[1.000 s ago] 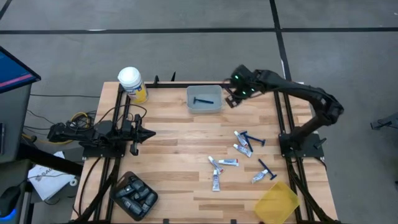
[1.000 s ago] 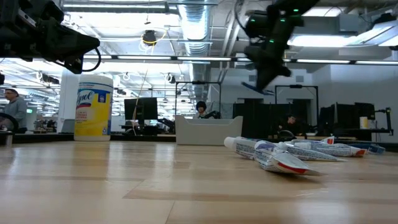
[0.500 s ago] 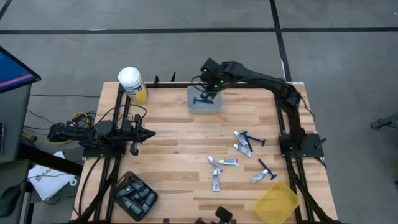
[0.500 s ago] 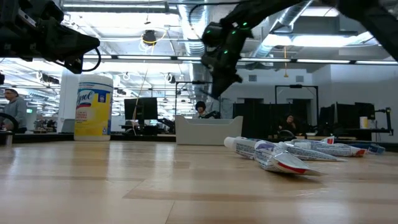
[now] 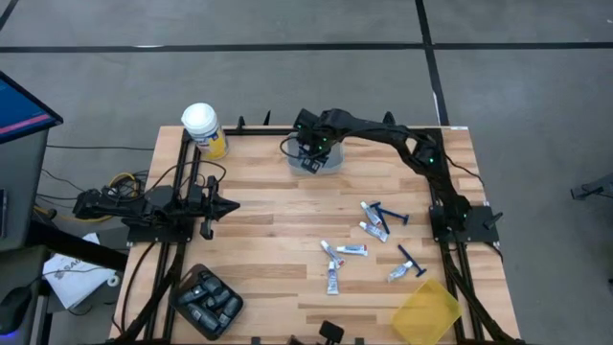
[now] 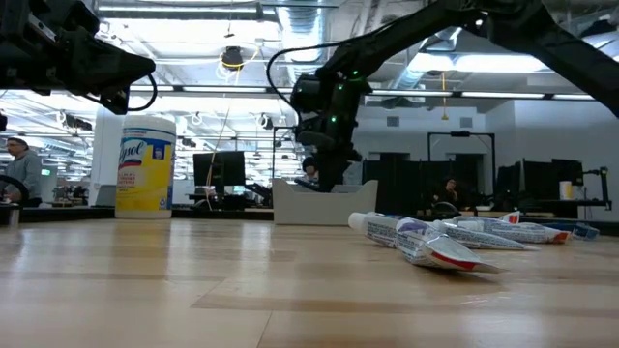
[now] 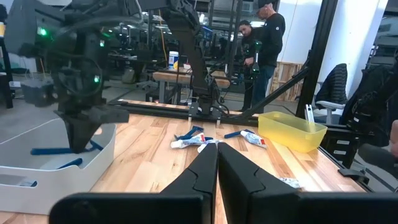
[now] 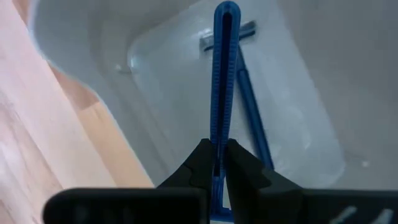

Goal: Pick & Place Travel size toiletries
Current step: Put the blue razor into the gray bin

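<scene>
My right gripper (image 5: 311, 155) hangs over the pale grey bin (image 5: 331, 165) at the table's far edge, shut on a blue razor (image 8: 222, 74). A second blue razor (image 8: 252, 118) lies flat on the bin's floor. Several white tubes and blue razors (image 5: 375, 220) (image 5: 343, 253) (image 5: 407, 264) lie flat on the wood on the right half. Dark oval pods fill a black tray (image 5: 206, 299) near the left front corner. My left gripper (image 5: 218, 206) waits shut at the table's left side, touching nothing. My right gripper pinches the blue razor's handle (image 8: 216, 155) between its two fingers, coming from above and pointing down into the bin. The handle runs across the fingers and sticks out beside their tips. The razor is lifted, its free end (image 8: 225, 11) over the razor lying in the bin.
A yellow jar with a white lid (image 5: 204, 129) stands at the far left corner. A yellow bin (image 5: 426, 311) sits at the near right corner. Bare wood lies open in the table's middle (image 5: 278, 230). People stand in the room beyond (image 7: 264, 37).
My right gripper has carried the blue razor along the far edge toward the table's left, from beside the bin's right end to above the bin, and has come down so that the razor is now roughly level at the bin's mouth. The fingers have stayed shut on the razor.
</scene>
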